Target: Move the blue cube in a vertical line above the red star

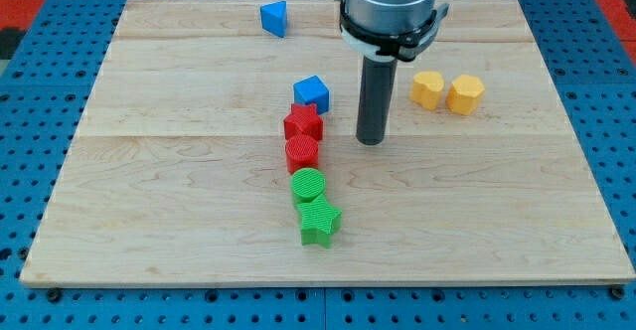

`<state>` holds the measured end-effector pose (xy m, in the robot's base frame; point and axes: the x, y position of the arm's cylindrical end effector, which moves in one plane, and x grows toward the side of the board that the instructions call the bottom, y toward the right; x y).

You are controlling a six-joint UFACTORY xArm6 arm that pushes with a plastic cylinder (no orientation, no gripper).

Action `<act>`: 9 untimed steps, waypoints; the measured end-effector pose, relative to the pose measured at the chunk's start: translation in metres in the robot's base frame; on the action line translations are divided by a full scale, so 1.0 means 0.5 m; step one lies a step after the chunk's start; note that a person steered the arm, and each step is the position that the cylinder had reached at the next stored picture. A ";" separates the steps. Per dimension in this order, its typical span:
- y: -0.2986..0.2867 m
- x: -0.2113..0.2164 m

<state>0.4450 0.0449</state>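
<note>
Nearest the view's bottom, a green star (319, 223) sits on the wooden board (149, 221), with a green round block (308, 185) touching it just above. Above that comes a red round block (302, 153), and then the red star (303, 123), the four forming a near-vertical column at the board's middle.

The blue cube (311, 92) rests right at the top of the red star, touching it or nearly so, shifted slightly toward the view's right.

The arm's dark rod comes down to the right of this column. Its tip (371, 141) stands on the board just beside the red star and red round block, apart from them, and a little lower in the view than the blue cube. The arm carries no jaws, only this rod.

Farther up on the view's right, two yellow blocks (427, 89) (465, 93) sit side by side, nearly touching. Near the view's top edge, left of the arm's body, lies a second blue block (274, 18), well apart from the rest.
</note>
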 end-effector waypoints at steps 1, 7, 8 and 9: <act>-0.008 -0.059; -0.191 -0.277; -0.299 -0.262; -0.329 -0.149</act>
<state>0.3703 -0.1198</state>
